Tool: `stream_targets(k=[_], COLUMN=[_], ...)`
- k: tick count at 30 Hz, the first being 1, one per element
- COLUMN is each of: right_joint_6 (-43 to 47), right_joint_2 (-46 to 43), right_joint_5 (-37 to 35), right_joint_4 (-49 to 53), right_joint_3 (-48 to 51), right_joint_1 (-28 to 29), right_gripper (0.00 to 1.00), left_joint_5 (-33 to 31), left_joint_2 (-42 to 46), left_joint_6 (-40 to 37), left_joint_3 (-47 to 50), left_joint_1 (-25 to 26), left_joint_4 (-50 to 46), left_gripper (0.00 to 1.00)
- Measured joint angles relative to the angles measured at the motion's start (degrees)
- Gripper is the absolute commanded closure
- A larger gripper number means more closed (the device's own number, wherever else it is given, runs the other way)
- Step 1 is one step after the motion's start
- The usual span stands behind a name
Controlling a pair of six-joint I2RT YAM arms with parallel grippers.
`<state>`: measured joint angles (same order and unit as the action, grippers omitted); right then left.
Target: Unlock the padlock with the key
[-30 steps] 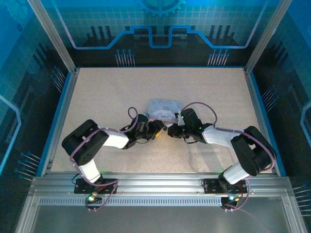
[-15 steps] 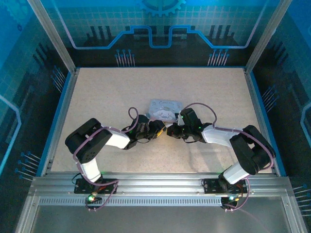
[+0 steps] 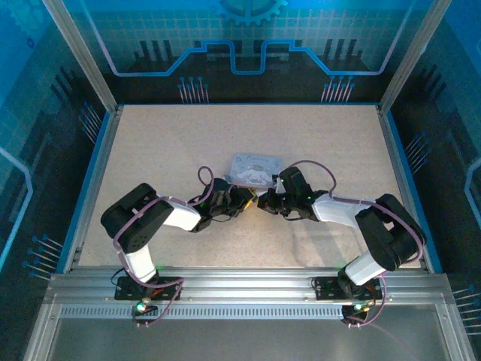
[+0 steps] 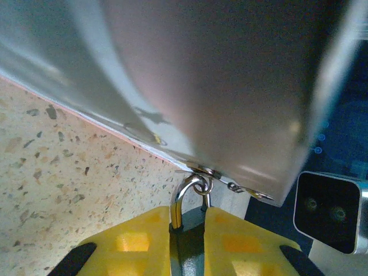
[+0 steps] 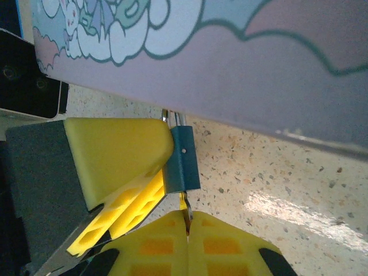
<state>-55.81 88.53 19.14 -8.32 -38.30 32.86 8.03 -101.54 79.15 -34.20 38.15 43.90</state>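
The small dark blue-grey padlock (image 5: 183, 158) hangs by its metal shackle (image 4: 185, 198) from a ring on the edge of the pastel cartoon tin (image 3: 254, 170). My left gripper (image 4: 190, 223) is shut on the padlock body, one yellow finger on each side. My right gripper (image 5: 187, 223) is shut on the thin silvery key (image 5: 186, 211). The key's tip points up at the underside of the padlock; whether it is inside the keyhole I cannot tell. In the top view the two grippers meet nose to nose at the tin's near edge, left gripper (image 3: 246, 198) and right gripper (image 3: 263, 201).
The tin (image 5: 241, 69) lies flat on the speckled table (image 3: 165, 150), just beyond both grippers. The left gripper's yellow finger (image 5: 115, 150) crowds the padlock's left side in the right wrist view. Blue rails and glass walls ring the table.
The left jaws have closed in onto the padlock. The right gripper with the key has edged slightly left, toward the padlock.
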Motion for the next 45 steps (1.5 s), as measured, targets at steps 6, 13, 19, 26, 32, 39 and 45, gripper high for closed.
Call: stream_targets(k=[6, 13, 19, 26, 32, 39, 45], right_joint_6=[-0.13, 1.81, 5.99, 15.89, 28.41, 46.18, 64.54], right_joint_2=[-0.02, -2.45, -7.08, -17.79, -28.85, -36.54, -36.5], right_joint_5=[0.09, 0.39, -0.92, -5.95, -12.26, -16.35, -24.02], right_joint_4=[-0.11, 1.09, 4.39, 10.12, 11.89, 9.84, 9.79], right_joint_3=[0.04, 0.83, 1.64, 2.25, 2.12, 3.48, 6.43], right_joint_1=[-0.04, -0.52, -2.08, -3.67, -3.19, 2.1, 11.56], right_gripper=[0.83, 0.7, 0.58, 0.41, 0.01, 0.0, 0.0], left_joint_5=[-0.28, -0.33, -0.35, -0.61, -1.01, -1.25, -1.84], left_joint_2=[0.02, 0.39, 0.72, 1.44, 1.99, 2.49, 3.08], left_joint_6=[-0.17, -0.22, -0.66, -1.25, -1.25, -1.25, -1.25], left_joint_3=[0.02, 0.04, 0.28, 0.28, 0.31, 0.31, 0.31], left_joint_1=[0.09, 0.31, 0.33, 0.33, 0.33, 0.33, 0.33], left_joint_4=[0.11, 0.09, -0.07, -0.76, -1.62, -2.36, -3.3], left_gripper=[0.96, 1.0, 1.0, 1.0, 1.0, 1.0, 1.0])
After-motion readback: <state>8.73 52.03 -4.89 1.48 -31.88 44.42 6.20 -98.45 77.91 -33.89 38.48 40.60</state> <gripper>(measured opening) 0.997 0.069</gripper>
